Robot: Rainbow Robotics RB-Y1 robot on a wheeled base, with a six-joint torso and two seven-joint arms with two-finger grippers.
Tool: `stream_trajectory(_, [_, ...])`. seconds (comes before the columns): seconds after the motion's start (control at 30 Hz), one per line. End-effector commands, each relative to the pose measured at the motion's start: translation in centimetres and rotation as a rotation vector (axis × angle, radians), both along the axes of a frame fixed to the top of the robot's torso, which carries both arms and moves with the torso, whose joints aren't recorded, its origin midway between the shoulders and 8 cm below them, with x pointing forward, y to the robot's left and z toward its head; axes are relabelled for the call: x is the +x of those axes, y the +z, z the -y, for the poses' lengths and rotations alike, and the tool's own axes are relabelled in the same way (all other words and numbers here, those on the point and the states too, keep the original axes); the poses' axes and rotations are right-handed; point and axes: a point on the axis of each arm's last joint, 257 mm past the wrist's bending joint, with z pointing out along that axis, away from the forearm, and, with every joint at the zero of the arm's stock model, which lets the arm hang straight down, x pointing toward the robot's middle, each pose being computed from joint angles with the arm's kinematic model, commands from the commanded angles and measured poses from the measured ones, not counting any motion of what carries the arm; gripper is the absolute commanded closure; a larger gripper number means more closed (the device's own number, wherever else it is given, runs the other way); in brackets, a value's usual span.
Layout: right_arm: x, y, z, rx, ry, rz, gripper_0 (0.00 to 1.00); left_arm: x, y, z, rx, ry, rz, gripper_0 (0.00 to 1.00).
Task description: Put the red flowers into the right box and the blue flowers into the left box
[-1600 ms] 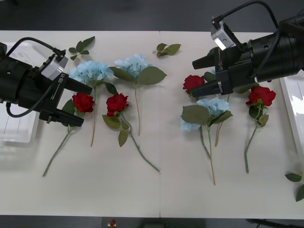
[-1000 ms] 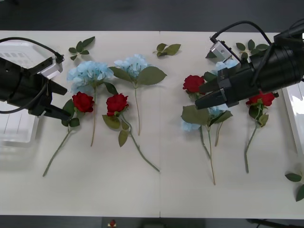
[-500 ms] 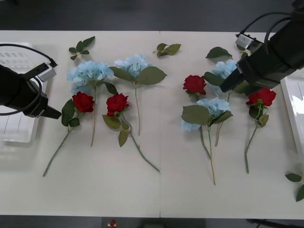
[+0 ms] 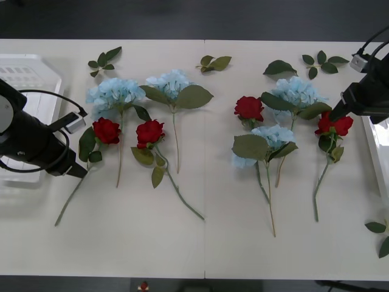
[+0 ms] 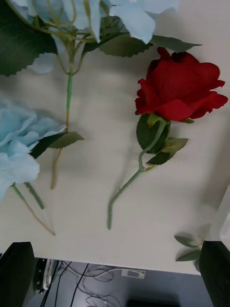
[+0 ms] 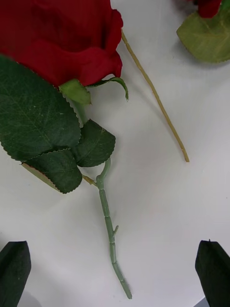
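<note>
Four red flowers (image 4: pixel 107 131) and four blue flowers (image 4: pixel 115 92) lie spread across a white table (image 4: pixel 200 237), none yet in a box. On the left side, two pale blue clusters sit on the far side of two roses, their stems running toward the near edge. On the right side, a rose (image 4: pixel 249 107) lies just left of two blue clusters (image 4: pixel 295 92), and another rose (image 4: pixel 335 124) lies nearest the right box (image 4: pixel 378 140), whose white rim shows at the table's right edge. The left box (image 4: pixel 27 76), a slotted white tray, stands at the far left. The left gripper (image 6: pixel 115 273) hangs low over the stem of the leftmost rose, between the tray and the bloom, its black fingers (image 6: pixel 14 272) spread wide at either side of the stem; it appears clear of the stem, though contact cannot be ruled out. The right gripper (image 5: pixel 115 273) hovers above the rightmost rose, fingers (image 5: pixel 17 271) likewise wide apart, holding nothing. Loose leaf sprigs (image 4: pixel 102 59) dot the far edge.
</note>
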Motion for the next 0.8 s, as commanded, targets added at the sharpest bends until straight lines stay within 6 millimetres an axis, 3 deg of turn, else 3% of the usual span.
stream_trajectory(0.03, [0.4, -1.5, 1.5, -0.012, 0.009, 0.041, 0.00, 1.0, 0.8, -0.2, 0.002, 0.103, 0.014, 0.00])
stream_trajectory(0.27, [1.8, -5.3, 2.5, -0.039, 0.018, 0.117, 0.00, 1.7, -1.1, 0.0, -0.009, 0.155, -0.024, 0.00])
stream_trajectory(0.8, [3.7, -10.2, 2.7, -0.106, 0.059, 0.203, 0.00, 2.7, -3.5, 1.9, 0.047, 0.081, 0.026, 0.00])
